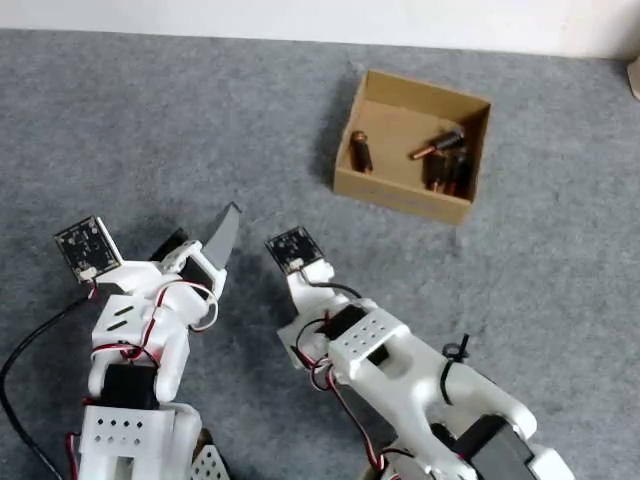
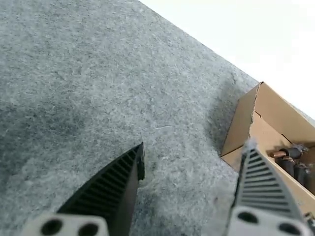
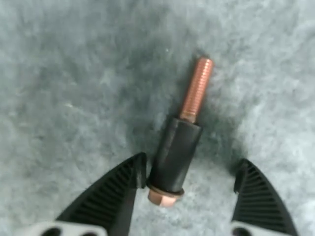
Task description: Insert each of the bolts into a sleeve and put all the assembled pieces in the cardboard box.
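Right fingers straddling one assembled piece, box already filling

The right gripper (image 3: 189, 196) is keeping its fingers apart around a bolt (image 3: 197, 88) seated in its sleeve (image 3: 174, 150), lying unclamped on the counter (image 3: 74, 73). The left gripper (image 2: 192, 191) is hanging empty, fingers apart too. The high view is adding the cardboard box (image 1: 400, 195) holding several finished pieces (image 1: 437, 148), so boxing this one is looking like what remains.

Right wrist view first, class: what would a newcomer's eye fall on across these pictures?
A copper bolt pushed through a black sleeve lies on the grey mat inside the open right gripper. Farther off, the cardboard box already holds several assembled pieces. The left gripper hangs open over bare mat.
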`<state>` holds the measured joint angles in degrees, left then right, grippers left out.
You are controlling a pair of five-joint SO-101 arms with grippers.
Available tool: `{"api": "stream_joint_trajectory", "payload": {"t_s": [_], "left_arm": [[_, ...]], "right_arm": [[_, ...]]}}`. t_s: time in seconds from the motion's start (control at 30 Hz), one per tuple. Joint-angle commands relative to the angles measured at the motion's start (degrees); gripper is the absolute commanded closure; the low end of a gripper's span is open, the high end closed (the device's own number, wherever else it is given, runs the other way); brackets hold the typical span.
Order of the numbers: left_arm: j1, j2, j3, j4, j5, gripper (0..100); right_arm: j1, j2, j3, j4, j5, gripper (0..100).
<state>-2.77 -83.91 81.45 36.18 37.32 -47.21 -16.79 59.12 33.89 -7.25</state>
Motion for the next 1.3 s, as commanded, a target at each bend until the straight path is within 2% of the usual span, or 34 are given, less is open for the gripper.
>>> {"api": "stream_joint_trajectory", "payload": {"t_s": [0.0, 0.07, 0.17, 0.2, 0.27, 0.33, 0.6, 0.8, 0.93, 1.27], "left_arm": [[-0.7, -0.1, -0.4, -1.1, 0.3, 70], [-0.7, -0.1, -0.4, -1.1, 0.3, 70], [-0.7, -0.1, -0.4, -1.1, 0.3, 70], [-0.7, -0.1, -0.4, -1.1, 0.3, 70], [-0.7, -0.1, -0.4, -1.1, 0.3, 70], [-0.7, -0.1, -0.4, -1.1, 0.3, 70], [-0.7, -0.1, -0.4, -1.1, 0.3, 70], [-0.7, -0.1, -0.4, -1.1, 0.4, 70], [-0.7, -0.1, -0.4, -1.1, 0.4, 70], [-0.7, -0.1, -0.3, -1.1, 0.4, 70]], "right_arm": [[-0.5, 1.5, -1.3, -2.4, -0.4, 74.3], [-0.5, 1.8, -1.3, -2.4, -0.4, 79.3], [-0.5, 1.8, -1.3, -2.3, -0.4, 97.4], [-0.5, 1.8, -1.3, -2.3, -0.4, 99.8], [-0.5, 1.8, -1.3, -2.3, -0.4, 97.1], [-0.4, 1.8, -1.3, -2.3, -0.4, 99.7], [0.0, 1.3, -1.2, -2.0, -0.1, 99.5], [1.7, 1.5, -8.5, 10.9, 2.4, 99.5], [5.6, 1.3, -15.3, 19.2, 2.6, 99.5], [14.5, 1.3, -30.5, 35.2, 10.2, 99.5]]}}
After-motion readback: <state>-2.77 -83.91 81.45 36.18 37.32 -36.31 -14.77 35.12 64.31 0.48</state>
